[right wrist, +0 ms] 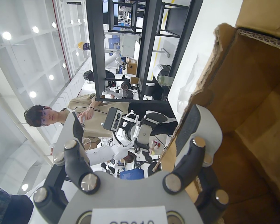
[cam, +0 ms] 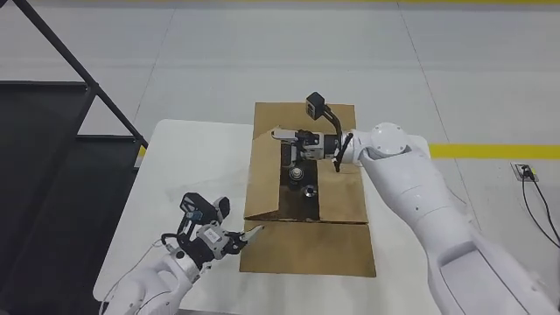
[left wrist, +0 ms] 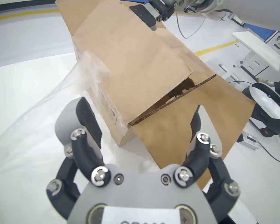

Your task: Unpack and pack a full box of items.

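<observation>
White-clothed table (cam: 188, 162) carries the opened box (cam: 262, 175), its shadowed contents (cam: 299, 175) too dark to identify. Across one wall sits the right gripper (right wrist: 134, 115), fingers spread; the left gripper (left wrist: 141, 110) hangs agape beside the near corner.

Brown cardboard box (cam: 306, 247) sits open on the white worktop (cam: 184, 175), flaps splayed, small dark items (cam: 298, 173) lying inside. Its upright side flap's edge passes between the spread right claw (right wrist: 134, 115); its near corner lies just ahead of the spread left claw (left wrist: 141, 110).
</observation>
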`<state>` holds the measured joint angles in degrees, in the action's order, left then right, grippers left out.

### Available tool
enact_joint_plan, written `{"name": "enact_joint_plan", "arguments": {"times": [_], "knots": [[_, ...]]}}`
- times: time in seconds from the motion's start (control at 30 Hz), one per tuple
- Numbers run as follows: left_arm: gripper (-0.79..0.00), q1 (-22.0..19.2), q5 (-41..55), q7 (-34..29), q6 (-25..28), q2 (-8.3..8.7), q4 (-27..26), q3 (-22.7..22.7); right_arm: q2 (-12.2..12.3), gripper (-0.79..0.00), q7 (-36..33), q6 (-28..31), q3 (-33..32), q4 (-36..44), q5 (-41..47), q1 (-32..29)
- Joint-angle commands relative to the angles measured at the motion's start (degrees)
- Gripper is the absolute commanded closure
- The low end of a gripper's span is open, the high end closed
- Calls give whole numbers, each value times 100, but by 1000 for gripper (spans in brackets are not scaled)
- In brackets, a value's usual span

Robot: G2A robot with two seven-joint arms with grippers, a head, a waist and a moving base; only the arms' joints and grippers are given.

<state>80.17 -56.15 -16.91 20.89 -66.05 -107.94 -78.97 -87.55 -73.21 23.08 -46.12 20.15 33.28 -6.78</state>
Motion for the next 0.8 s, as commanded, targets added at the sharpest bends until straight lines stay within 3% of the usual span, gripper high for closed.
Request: {"name": "enact_joint_plan", "arguments": {"times": [0.0, 0.4, 0.77], "knots": [[-785, -107, -148, 54, -188, -20, 64, 132, -39, -785, -71, 5, 0, -15, 30, 29], [-785, -432, -520, 668, -1177, -158, 346, 626, -277, -785, -416, 198, 24, -167, 66, 201], [-785, -40, 144, 1017, -1205, -135, 123, -36, -317, -785, -445, 354, -79, -406, 29, 264]]}}
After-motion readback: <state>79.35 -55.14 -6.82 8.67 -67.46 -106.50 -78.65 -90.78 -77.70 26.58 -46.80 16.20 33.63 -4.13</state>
